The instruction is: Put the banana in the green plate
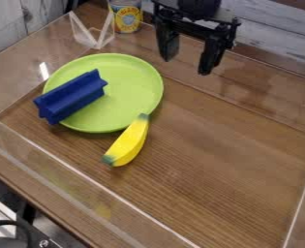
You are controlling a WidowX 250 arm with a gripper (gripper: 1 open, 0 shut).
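Observation:
The banana [129,141] is small, yellow and curved with a greenish tip, and lies on the wooden table with its far tip on the near right rim of the green plate [132,87]. On the plate's left part rests a blue ridged block [72,99], overhanging the rim. My gripper [191,48] hangs at the back, above the table and beyond the plate's far right edge, well away from the banana. Its two black fingers point down and stand apart with nothing between them.
A clear plastic wall [287,228] rings the wooden table [232,155] at the front and right. At the back stand a yellow-labelled container [126,15] and a thin white frame [90,33]. Bare wood lies right of the banana.

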